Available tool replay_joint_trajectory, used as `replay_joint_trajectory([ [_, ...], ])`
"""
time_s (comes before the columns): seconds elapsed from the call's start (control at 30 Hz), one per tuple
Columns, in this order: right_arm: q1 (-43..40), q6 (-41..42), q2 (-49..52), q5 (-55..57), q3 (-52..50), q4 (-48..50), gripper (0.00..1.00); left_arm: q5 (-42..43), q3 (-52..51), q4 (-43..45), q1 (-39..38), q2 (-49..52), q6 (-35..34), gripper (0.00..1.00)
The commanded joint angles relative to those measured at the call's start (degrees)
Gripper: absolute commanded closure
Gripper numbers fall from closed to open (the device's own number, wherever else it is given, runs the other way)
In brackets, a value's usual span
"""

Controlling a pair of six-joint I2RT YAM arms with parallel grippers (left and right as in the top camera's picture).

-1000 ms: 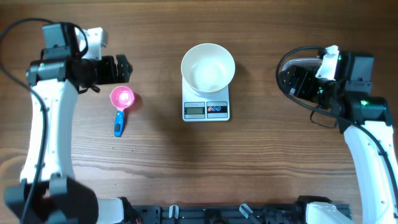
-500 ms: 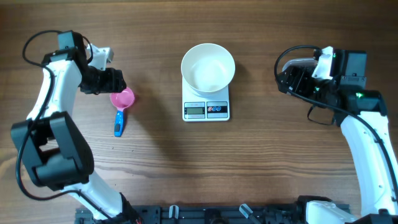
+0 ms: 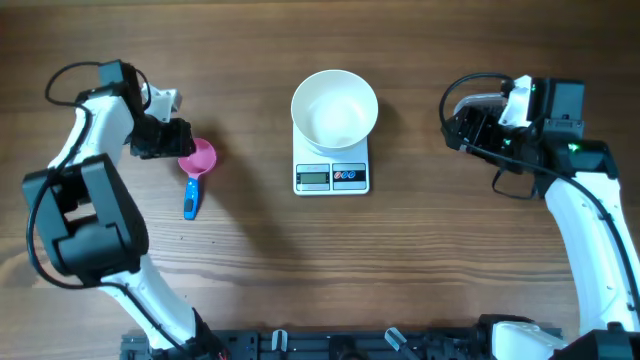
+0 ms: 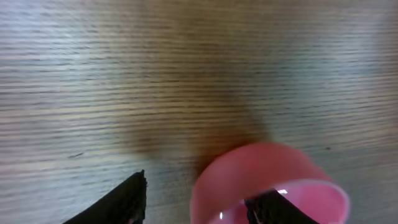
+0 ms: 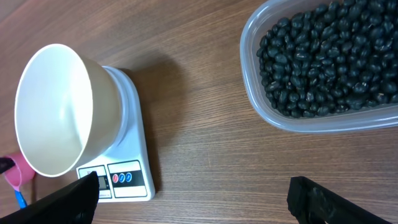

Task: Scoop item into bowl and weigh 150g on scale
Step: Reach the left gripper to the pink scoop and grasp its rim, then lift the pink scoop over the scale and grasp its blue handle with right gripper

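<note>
Your left gripper (image 4: 199,199), jaws half open, straddles the rim of the scoop (image 3: 197,158) at the overhead's left — pinch it off-centre and it may tip or skid — while the right gripper (image 5: 193,199) hangs wide-jawed near the beans (image 5: 329,56), bowl (image 3: 334,108) empty on the scale (image 3: 332,176), top centre.

A brown wooden tabletop (image 3: 250,270) with fine grain running left to right fills every view, banded with darker streaks in the overhead view. Along its near edge runs what looks like a black metal rail (image 3: 330,343) with small clamps, cut off by the frame. The light is soft and even, leaving faint, blurred shadows. The left wrist view shows the grain paler and out of focus.
</note>
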Motion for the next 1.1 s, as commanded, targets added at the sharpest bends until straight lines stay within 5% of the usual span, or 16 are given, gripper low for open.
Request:
replay_joint_trajectory([
  [0.0,0.3,0.3,0.5,-0.7,0.7,0.1,0.00,1.6,0.5,0.2,0.1,2.4,0.5,0.49],
  [0.37,0.3,0.4,2.8,-0.8,0.7,0.1,0.00,1.8,0.3,0.8,-0.4,2.6,0.5,0.75],
  [0.47,0.3,0.4,2.8,-0.8,0.7,0.1,0.00,1.8,0.3,1.0,-0.6,2.6,0.0,0.96],
  [0.7,0.3,0.2,2.8,-1.7,0.7,0.1,0.00,2.3,1.9,1.0,-0.6,1.7,-6.9,0.96],
  [0.87,0.3,-7.3,2.8,-12.7,0.7,1.0,0.00,4.3,9.7,-3.8,-0.7,-3.5,-19.2,0.96],
  [1.07,2.9,-4.6,2.8,-25.0,0.8,8.0,0.02,10.3,12.6,-3.8,-1.0,-13.8,-49.1,0.96],
])
